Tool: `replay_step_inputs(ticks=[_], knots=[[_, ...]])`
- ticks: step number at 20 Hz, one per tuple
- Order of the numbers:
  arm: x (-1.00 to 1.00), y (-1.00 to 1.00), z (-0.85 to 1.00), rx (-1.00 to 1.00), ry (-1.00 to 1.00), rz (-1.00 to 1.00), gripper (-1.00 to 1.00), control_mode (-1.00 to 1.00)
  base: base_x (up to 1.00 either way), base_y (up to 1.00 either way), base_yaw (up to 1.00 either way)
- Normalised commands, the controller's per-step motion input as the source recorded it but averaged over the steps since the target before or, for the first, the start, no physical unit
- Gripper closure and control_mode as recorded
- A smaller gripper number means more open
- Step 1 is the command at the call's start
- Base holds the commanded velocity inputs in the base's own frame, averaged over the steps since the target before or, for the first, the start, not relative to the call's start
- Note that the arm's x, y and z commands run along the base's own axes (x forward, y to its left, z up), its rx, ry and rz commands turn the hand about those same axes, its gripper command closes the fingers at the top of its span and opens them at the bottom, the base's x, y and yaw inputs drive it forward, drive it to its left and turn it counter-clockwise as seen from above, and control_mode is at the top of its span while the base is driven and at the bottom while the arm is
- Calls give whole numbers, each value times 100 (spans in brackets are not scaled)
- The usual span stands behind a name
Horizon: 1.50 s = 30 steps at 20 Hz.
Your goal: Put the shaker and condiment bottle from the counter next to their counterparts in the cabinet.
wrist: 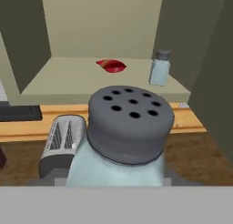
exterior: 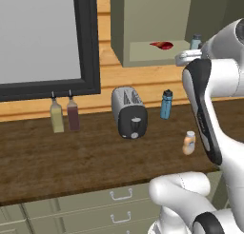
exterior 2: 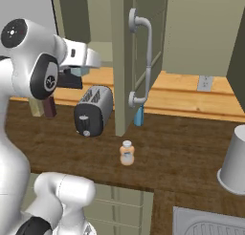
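Shaker (wrist: 125,136): held in the gripper (exterior 2: 79,71), raised before the open cabinet (wrist: 102,22), below its shelf edge; fingertips hidden. Condiment bottle (exterior: 189,142): on worktop (exterior: 71,157), right of cabinet-side toaster (exterior: 128,112).

A tan-orange condiment bottle (exterior: 189,143) stands on the wooden counter (exterior: 71,157) (right of the toaster (exterior: 129,112)), beside the arm.

Pincer (wrist: 119,184) raised, clamped around a shaker (wrist: 125,136)
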Motion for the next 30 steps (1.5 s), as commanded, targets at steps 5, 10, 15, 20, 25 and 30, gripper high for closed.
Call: replay_step_inputs(ticks=[5, 10, 15, 20, 25, 30], knots=[[76, -4, 0, -4, 0, 0, 100, -100, 0, 0, 0], [62, -11, 0, 0, 0, 0, 100, -100, 0, 0, 0], [28, -25, -3, -4, -5, 0, 100, -100, 0, 0, 0], [38, -17, -17, -9, -6, 0, 100, -100, 0, 0, 0], [35, 1, -15, -8, 4, 0, 100, -100, 0, 0, 0], [47, -3, -2, -2, 1, -1, 100, -100, 0, 0, 0]])
